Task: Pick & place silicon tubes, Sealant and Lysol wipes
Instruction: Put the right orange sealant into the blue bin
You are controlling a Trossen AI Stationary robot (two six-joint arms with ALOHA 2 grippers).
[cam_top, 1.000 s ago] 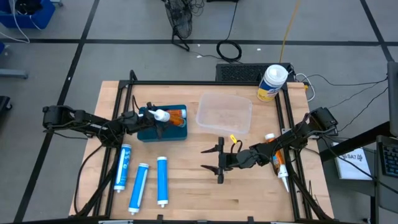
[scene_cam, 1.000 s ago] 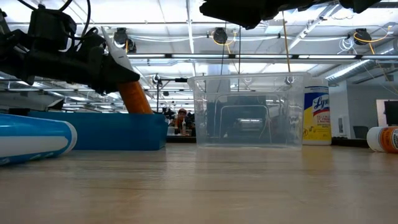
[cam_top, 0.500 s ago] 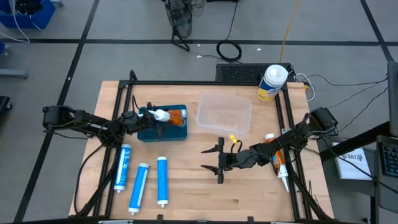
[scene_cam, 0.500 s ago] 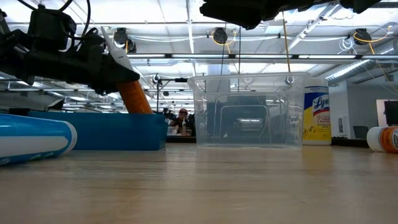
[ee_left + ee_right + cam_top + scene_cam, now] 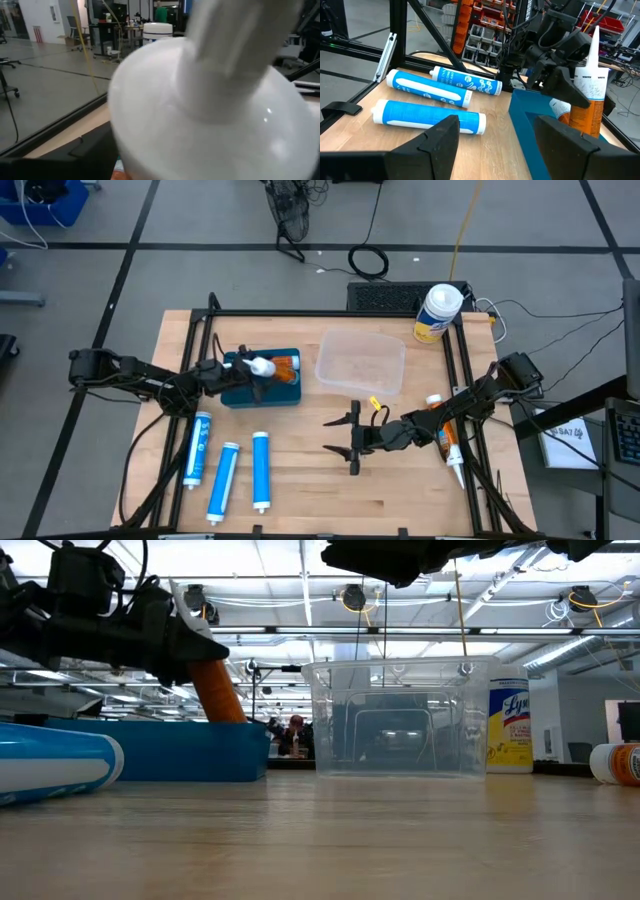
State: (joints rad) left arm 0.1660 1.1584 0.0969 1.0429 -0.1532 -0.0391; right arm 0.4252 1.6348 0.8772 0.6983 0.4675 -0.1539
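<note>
My left gripper (image 5: 250,370) is open around an orange sealant tube with a white nozzle (image 5: 263,366), standing in the blue bin (image 5: 262,390). The tube also shows in the right wrist view (image 5: 590,100) and the low view (image 5: 218,695). A second orange tube (image 5: 286,364) lies in the bin. Three blue silicone tubes (image 5: 224,480) lie on the table's near left. My right gripper (image 5: 352,438) is open and empty at the table's middle. The yellow Lysol wipes canister (image 5: 438,313) stands upright at the far right corner. My left gripper has the orange tube's upper body just under the white shoulder (image 5: 592,95) between its two open fingers (image 5: 560,82). The fingers come about level from the table's left, across the tube. The tube stands nearly upright, nozzle up, its lower end inside the bin and hidden by the bin's wall.
A clear plastic container (image 5: 360,363) stands right of the blue bin. One more orange nozzle tube lies by the right rail. A black frame (image 5: 330,313) runs around the table. Bare wood lies between the blue tubes and my right gripper.
My left gripper has risen a little around the orange tube, which stays nearly upright in the blue bin.
</note>
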